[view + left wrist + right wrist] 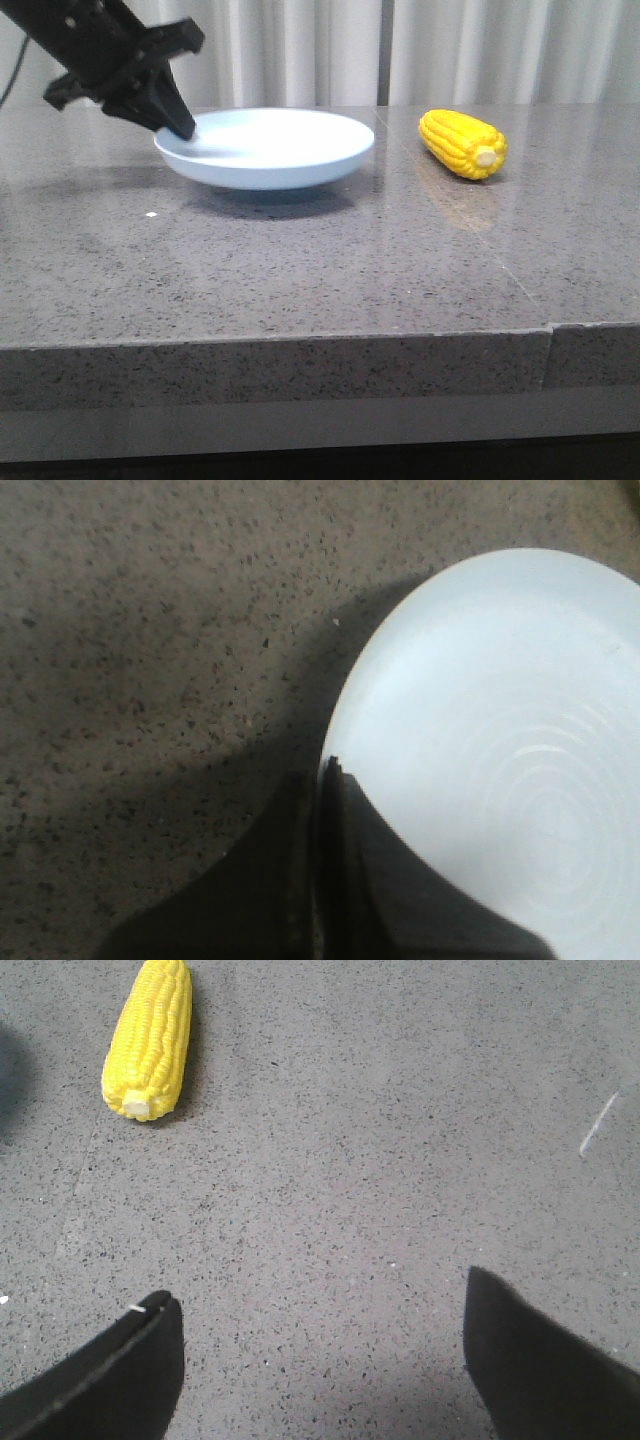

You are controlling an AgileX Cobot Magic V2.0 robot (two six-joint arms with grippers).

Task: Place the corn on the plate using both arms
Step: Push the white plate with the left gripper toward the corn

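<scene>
The pale blue-white plate (280, 145) is at the back left of the grey table, and seems to hang a little above it with a shadow beneath. My left gripper (183, 127) is shut on the plate's left rim. In the left wrist view my left gripper (326, 776) pinches the plate (500, 730) at its edge. The yellow corn (462, 143) lies on the table to the right of the plate, pale cut end toward the front. My right gripper (320, 1295) is open and empty above bare table, apart from the corn (150, 1035). It is out of the front view.
The grey speckled stone table (300, 270) has a front edge with a seam (549, 330) at the right. White curtains (450, 50) hang behind it. A thin joint line runs across the top near the corn.
</scene>
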